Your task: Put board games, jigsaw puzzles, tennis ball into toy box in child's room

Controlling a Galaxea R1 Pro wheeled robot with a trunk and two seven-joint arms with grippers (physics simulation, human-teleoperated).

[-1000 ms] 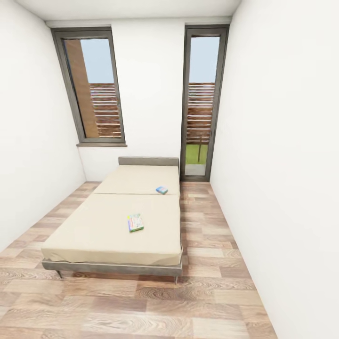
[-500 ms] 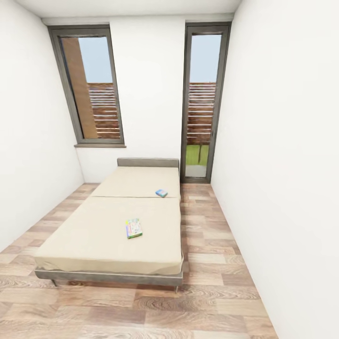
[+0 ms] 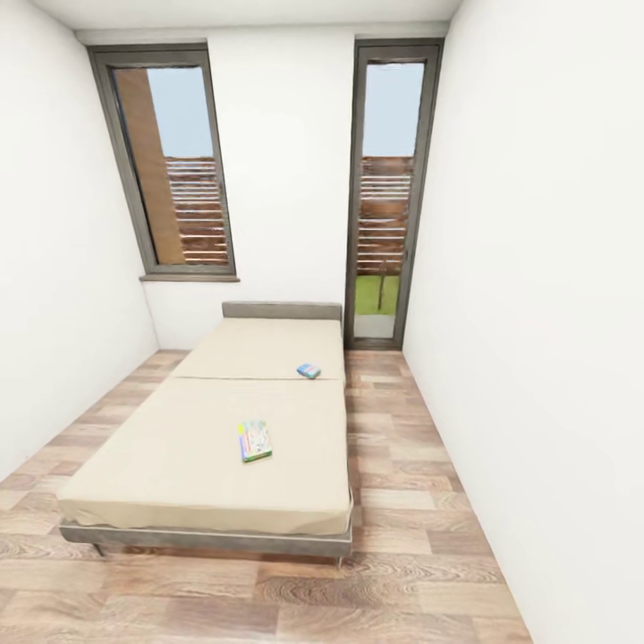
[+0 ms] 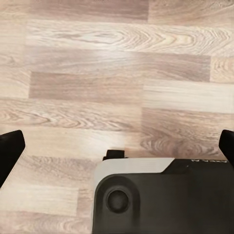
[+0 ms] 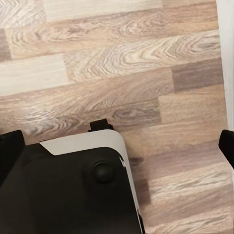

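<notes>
Ahead in the head view stands the bed (image 3: pixel 170 456), with a cream mattress and a dark grey frame. A yellow-green board game (image 3: pixel 255 441) lies flat near the middle of its near half. A smaller-looking blue board game (image 3: pixel 309 370) lies farther back, near the bed's right edge. The table, toy box, jigsaw puzzles and tennis ball are out of view. My left gripper (image 4: pixel 117 148) is open over the wood floor, its dark fingertips (image 4: pixel 9 151) far apart. My right gripper (image 5: pixel 117 146) is open over the floor too, holding nothing.
White walls close in on both sides. A tall window (image 3: pixel 174 161) and a glass door (image 3: pixel 385 192) fill the far wall. A strip of plank floor (image 3: pixel 398 447) runs along the bed's right side. The robot's base (image 4: pixel 161 195) (image 5: pixel 68 185) shows under both wrists.
The camera has come nearer to the bed, so the bed looks larger and lower in the picture. Both board games lie where they were.
</notes>
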